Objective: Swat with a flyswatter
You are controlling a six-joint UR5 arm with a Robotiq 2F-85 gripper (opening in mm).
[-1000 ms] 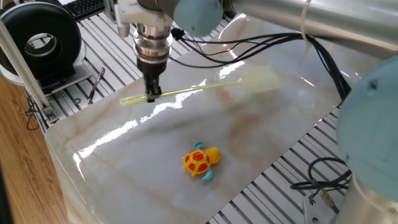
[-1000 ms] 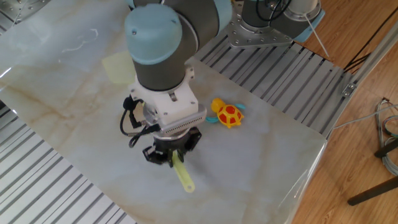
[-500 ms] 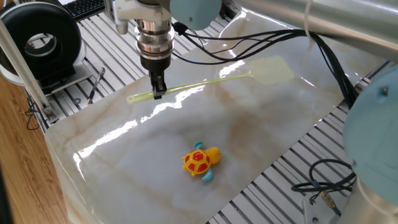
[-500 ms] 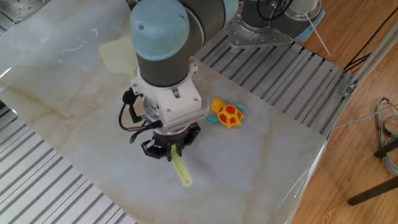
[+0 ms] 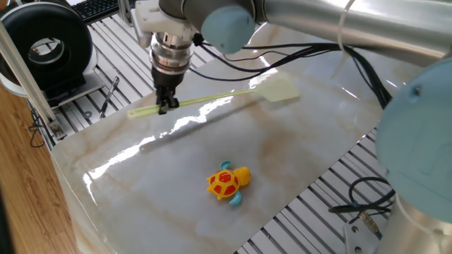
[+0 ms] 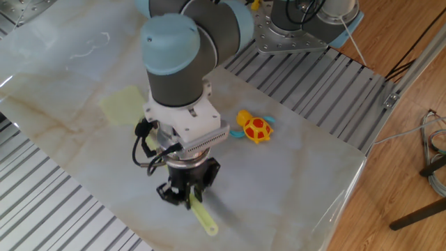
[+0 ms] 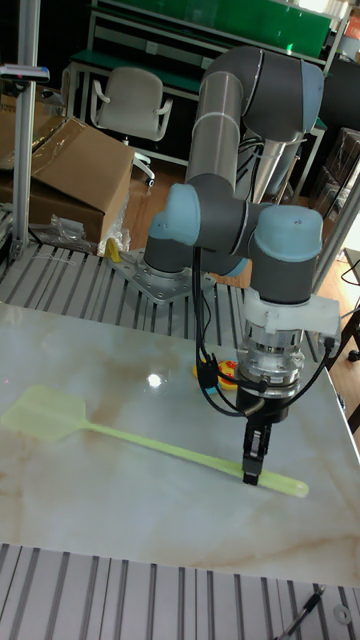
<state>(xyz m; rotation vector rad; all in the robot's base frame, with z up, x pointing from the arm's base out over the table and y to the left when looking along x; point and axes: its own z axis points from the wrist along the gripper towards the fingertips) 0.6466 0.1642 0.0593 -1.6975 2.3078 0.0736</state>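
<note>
The pale yellow-green flyswatter (image 5: 212, 100) is held above the marble table, its square head (image 5: 282, 89) toward the far right and the handle's end (image 5: 136, 112) toward the left. My gripper (image 5: 167, 106) points straight down and is shut on the handle near that end. In the other fixed view the gripper (image 6: 189, 200) pinches the handle, the handle tip (image 6: 207, 222) sticks out toward the camera, and the head (image 6: 120, 104) shows behind the arm. The tall fixed view shows the gripper (image 7: 253, 471) on the flyswatter (image 7: 150, 444), whose head (image 7: 45, 412) is at the left.
An orange-and-yellow toy turtle (image 5: 227, 183) sits on the table in front of the flyswatter, also seen as the turtle (image 6: 254, 127). A black round device (image 5: 48, 46) stands at the left beyond the table edge. Cables (image 5: 367, 201) hang at the right on the slatted metal surface.
The gripper has shifted left and slightly toward the table edge with the handle in it. The flyswatter's head swung down and left across the marble.
</note>
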